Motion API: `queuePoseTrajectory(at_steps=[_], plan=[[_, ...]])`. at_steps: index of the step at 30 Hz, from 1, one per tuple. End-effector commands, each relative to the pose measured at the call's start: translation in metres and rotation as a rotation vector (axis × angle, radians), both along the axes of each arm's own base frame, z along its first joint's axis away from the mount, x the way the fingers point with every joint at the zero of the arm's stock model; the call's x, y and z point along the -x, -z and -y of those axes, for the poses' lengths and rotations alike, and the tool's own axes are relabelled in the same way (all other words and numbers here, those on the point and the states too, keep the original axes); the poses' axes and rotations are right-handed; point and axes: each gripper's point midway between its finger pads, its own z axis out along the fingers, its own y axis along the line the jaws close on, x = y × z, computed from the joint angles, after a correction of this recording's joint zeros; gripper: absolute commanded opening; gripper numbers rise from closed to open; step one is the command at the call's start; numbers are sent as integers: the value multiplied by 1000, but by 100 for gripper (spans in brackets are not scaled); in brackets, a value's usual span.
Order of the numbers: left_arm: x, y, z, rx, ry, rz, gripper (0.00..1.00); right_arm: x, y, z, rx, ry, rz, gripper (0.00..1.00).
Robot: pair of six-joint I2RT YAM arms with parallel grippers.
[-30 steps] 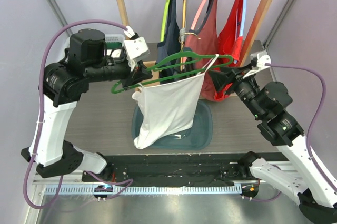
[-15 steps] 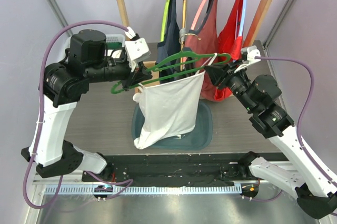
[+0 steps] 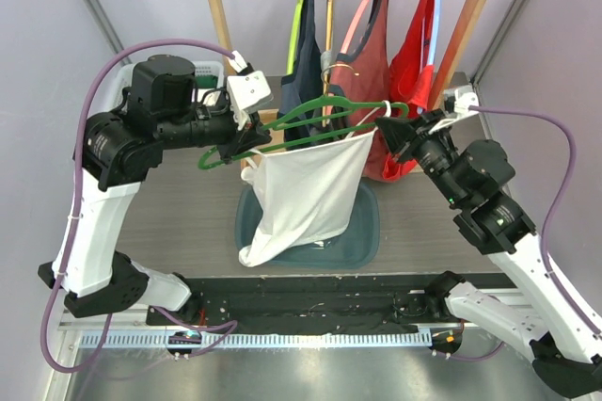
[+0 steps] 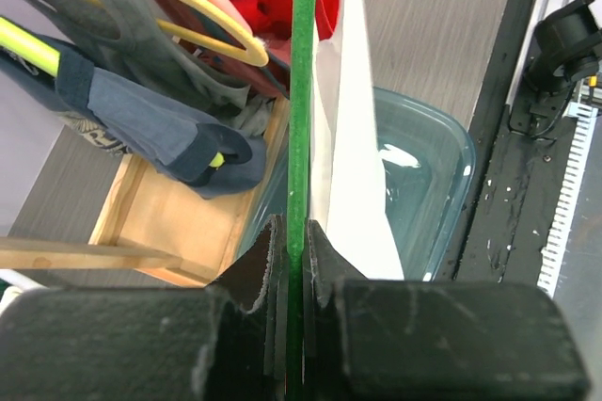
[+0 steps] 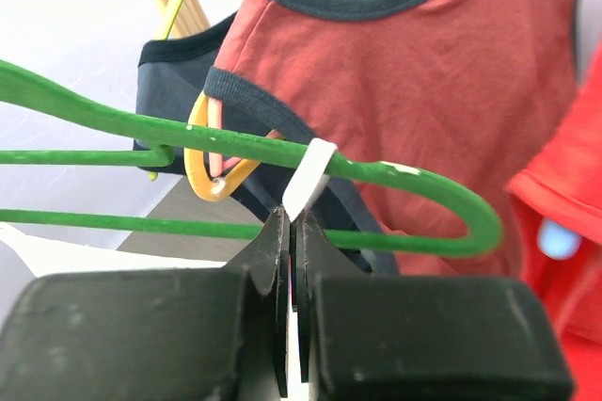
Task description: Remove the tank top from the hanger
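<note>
A white tank top (image 3: 306, 194) hangs from a green hanger (image 3: 324, 103) held in the air over the basin. My left gripper (image 3: 246, 144) is shut on the hanger's lower bar at its left end; in the left wrist view the green bar (image 4: 301, 90) runs straight out from between the closed jaws (image 4: 293, 232), with the white cloth (image 4: 362, 184) just to its right. My right gripper (image 3: 388, 133) sits at the hanger's right end, shut on the tank top's white strap (image 5: 308, 175) just below where it loops over the green hanger (image 5: 423, 180).
A teal basin (image 3: 365, 224) lies on the table beneath the tank top. Behind stands a wooden rack (image 3: 218, 8) carrying a navy top (image 3: 306, 62), a rust-red top (image 3: 372, 53) and a bright red top (image 3: 414, 53), close behind the hanger's right end.
My right gripper has gone from open beside the hanger's right end to shut on the white strap. The left arm and hanger have barely moved.
</note>
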Motion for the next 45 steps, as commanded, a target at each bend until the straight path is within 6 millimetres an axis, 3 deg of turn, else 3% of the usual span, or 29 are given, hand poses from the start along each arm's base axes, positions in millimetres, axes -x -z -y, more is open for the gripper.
queuePoseTrajectory(at_steps=[1,6,10,15,23,30,34,35,37,38,40,41,45], plan=[[-3,-15,-3,27,-16,78,0,14,-37,34,-65,115,77,1],[-3,-17,-4,27,-18,83,0,10,-31,64,-67,270,53,1],[2,-22,-6,38,-10,92,0,-5,-11,89,-21,444,-17,1],[24,-28,-9,41,79,100,0,-15,-1,106,15,574,-50,1],[54,-22,-16,18,192,83,0,-20,6,105,41,587,-69,1],[53,-15,-23,-24,176,98,0,-15,8,108,41,582,-71,1],[48,-31,-20,34,136,119,0,-16,16,97,61,529,-89,2],[48,-36,-19,59,126,109,0,-17,20,93,65,511,-99,5],[44,-45,-15,93,115,118,0,-20,32,75,106,426,-129,25],[43,-48,-13,110,104,108,0,-21,35,63,118,369,-138,48],[37,-54,-10,127,91,119,0,-20,43,52,149,309,-159,69],[33,-55,-9,129,75,122,0,-19,45,50,163,289,-160,85],[24,-48,-4,111,68,112,0,-4,46,42,194,197,-147,93]])
